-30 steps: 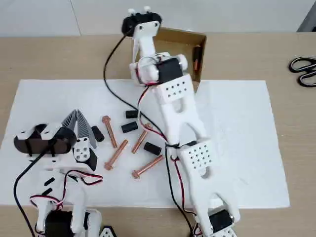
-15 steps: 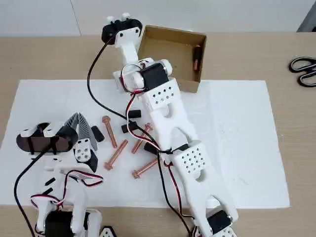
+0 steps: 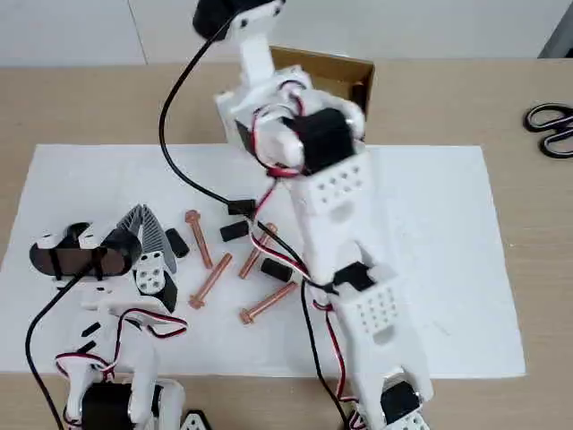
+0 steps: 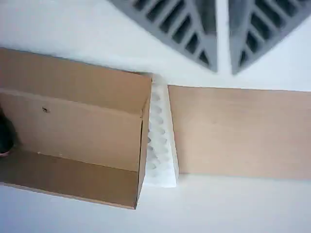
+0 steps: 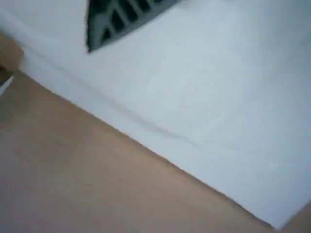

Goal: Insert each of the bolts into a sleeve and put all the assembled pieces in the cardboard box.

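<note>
High view: the right arm has just risen and swung back over the left part of the cardboard box. Half a second ago it leaned off to the left of the box, whose whole floor showed then, with one bolt-and-sleeve piece lying by its right wall. A second ago the arm was low over the box's left edge. I judge this a withdrawal after a drop into the box, so one piece counts as delivered. Four bolts and four black sleeves lie loose on the white sheet, none joined and none shifted across the three frames, so most of the task is outstanding. The left gripper sits at the sheet's left side, just beside the nearest sleeve, where it was in both earlier frames. Left wrist view: the left gripper has its claw drawn almost together, a thin slit between the tips, and nothing pinched. Beyond it stands the cardboard box, with a white dimpled tray-like object standing beside it. A dark shape at the box's far edge may be the delivered piece, though I cannot confirm it. Right wrist view: a corner of the right gripper hangs above sheet and bare table; I cannot tell whether its claw is spread or pressed together
</note>
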### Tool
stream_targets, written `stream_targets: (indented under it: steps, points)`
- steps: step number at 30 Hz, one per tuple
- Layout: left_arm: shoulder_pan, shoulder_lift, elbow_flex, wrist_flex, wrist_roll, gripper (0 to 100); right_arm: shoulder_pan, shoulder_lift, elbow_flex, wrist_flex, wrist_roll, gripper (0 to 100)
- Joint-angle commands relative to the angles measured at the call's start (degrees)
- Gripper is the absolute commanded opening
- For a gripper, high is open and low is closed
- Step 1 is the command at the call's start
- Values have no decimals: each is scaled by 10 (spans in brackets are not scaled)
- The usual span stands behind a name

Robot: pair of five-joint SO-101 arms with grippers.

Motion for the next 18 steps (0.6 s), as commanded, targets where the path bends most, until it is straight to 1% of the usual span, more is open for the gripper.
stream_targets:
  steps: [1, 13, 18]
  points:
    - [-3, -7, -17, 2, -3, 6, 7, -80, -21, 7, 5, 226]
    - [-1, -7, -17, 2, -3, 6, -29, -323, -21, 3, 5, 226]
    - [0, -7, -17, 4, -3, 6, -26, -351, -21, 2, 5, 226]
